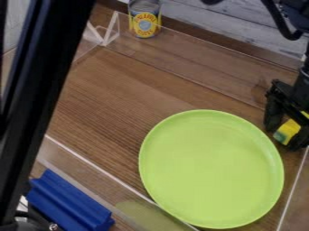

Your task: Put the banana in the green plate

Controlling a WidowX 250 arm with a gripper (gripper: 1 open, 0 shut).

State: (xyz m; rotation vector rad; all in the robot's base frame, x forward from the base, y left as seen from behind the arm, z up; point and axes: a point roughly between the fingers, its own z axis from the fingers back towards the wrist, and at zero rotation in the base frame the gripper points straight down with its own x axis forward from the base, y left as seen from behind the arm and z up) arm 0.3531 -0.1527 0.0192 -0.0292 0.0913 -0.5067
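Yellow banana [286, 133] sitting between spread, unclenched gripper [287, 126] fingers beside green plate [205, 167]; grasping step; needing closing, lifting over plate.

wooden table [157, 86], green plate [211, 167], can [145, 23]

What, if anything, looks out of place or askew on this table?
Nothing is spilled or damaged. The green plate lies flat and empty; the banana sits off its right rim, between the open pincer's fingers.
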